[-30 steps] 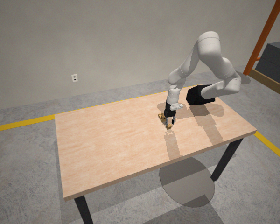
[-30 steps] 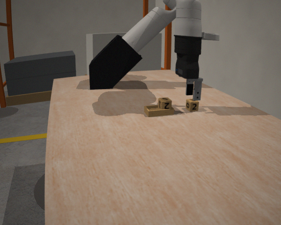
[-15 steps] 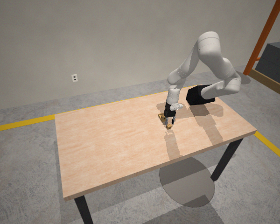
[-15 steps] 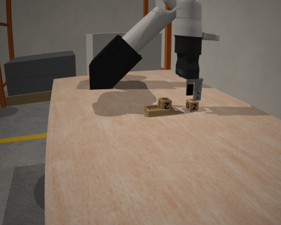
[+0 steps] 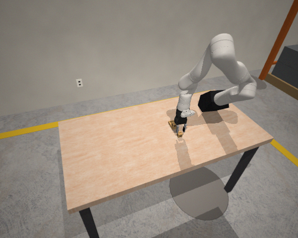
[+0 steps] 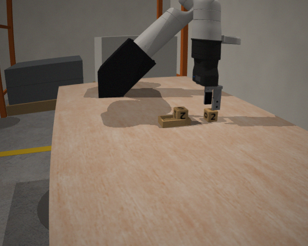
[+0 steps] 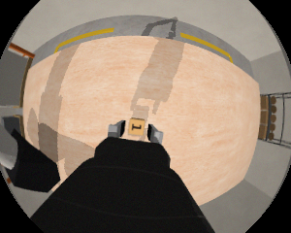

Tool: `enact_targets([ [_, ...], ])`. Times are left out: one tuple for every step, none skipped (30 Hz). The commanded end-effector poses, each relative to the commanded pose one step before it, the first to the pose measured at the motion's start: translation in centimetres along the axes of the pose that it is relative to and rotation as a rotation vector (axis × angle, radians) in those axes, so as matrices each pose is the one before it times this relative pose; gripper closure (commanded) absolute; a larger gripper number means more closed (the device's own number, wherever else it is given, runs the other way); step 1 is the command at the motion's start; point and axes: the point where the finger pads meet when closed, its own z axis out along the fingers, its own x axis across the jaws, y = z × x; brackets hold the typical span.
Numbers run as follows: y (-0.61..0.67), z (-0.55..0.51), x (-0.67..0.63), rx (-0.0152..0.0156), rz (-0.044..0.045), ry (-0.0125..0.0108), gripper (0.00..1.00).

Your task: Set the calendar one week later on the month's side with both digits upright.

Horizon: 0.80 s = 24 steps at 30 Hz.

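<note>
I hold pincer (image 6: 212, 103) spread, empty | loose cube (image 6: 210, 115) directly below on tabletop (image 6: 149, 171) | tray (image 6: 172, 122) alongside

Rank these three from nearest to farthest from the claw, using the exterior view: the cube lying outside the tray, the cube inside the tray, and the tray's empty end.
1. The loose cube, directly beneath the open claw, on the table.
2. The cube in the tray, to the left.
3. The tray's empty end, farthest left.
</note>
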Motion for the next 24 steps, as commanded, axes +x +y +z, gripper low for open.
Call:
enact_targets([
  [0.078, -0.004, 0.243, -0.00527, -0.00674, 0.00295, 0.13],
  [0.000, 0.000, 0.000, 0.00000, 0.00000, 0.00000, 0.13],
  [0.000, 0.000, 0.000, 0.00000, 0.00000, 0.00000, 0.13],
  [0.000, 0.000, 0.000, 0.00000, 0.00000, 0.00000, 0.13],
  [0.000, 0.000, 0.000, 0.00000, 0.00000, 0.00000, 0.13],
  [0.000, 0.000, 0.000, 0.00000, 0.00000, 0.00000, 0.13],
  [0.000, 0.000, 0.000, 0.00000, 0.00000, 0.00000, 0.13],
  [0.000, 0.000, 0.000, 0.00000, 0.00000, 0.00000, 0.13],
  [0.000, 0.000, 0.000, 0.00000, 0.00000, 0.00000, 0.13],
  [0.000, 0.000, 0.000, 0.00000, 0.00000, 0.00000, 0.13],
  [0.000, 0.000, 0.000, 0.00000, 0.00000, 0.00000, 0.13],
  [0.000, 0.000, 0.000, 0.00000, 0.00000, 0.00000, 0.13],
  [0.000, 0.000, 0.000, 0.00000, 0.00000, 0.00000, 0.13],
  [0.000, 0.000, 0.000, 0.00000, 0.00000, 0.00000, 0.13],
  [0.000, 0.000, 0.000, 0.00000, 0.00000, 0.00000, 0.13],
  [0.000, 0.001, 0.000, 0.00000, 0.00000, 0.00000, 0.13],
  [0.000, 0.007, 0.000, 0.00001, 0.00000, -0.00001, 0.13],
  [-0.001, 0.018, -0.001, 0.00001, 0.00001, -0.00002, 0.13],
  [-0.001, 0.032, -0.002, 0.00002, 0.00002, -0.00003, 0.13],
  [-0.002, 0.049, -0.004, 0.00003, 0.00003, -0.00005, 0.13],
  [-0.002, 0.067, -0.005, 0.00004, 0.00005, -0.00007, 0.13],
  [-0.003, 0.086, -0.007, 0.00005, 0.00006, -0.00011, 0.13],
  [-0.003, 0.105, -0.010, 0.00005, 0.00009, -0.00014, 0.13],
  [-0.004, 0.123, -0.011, 0.00005, 0.00010, -0.00017, 0.13],
])
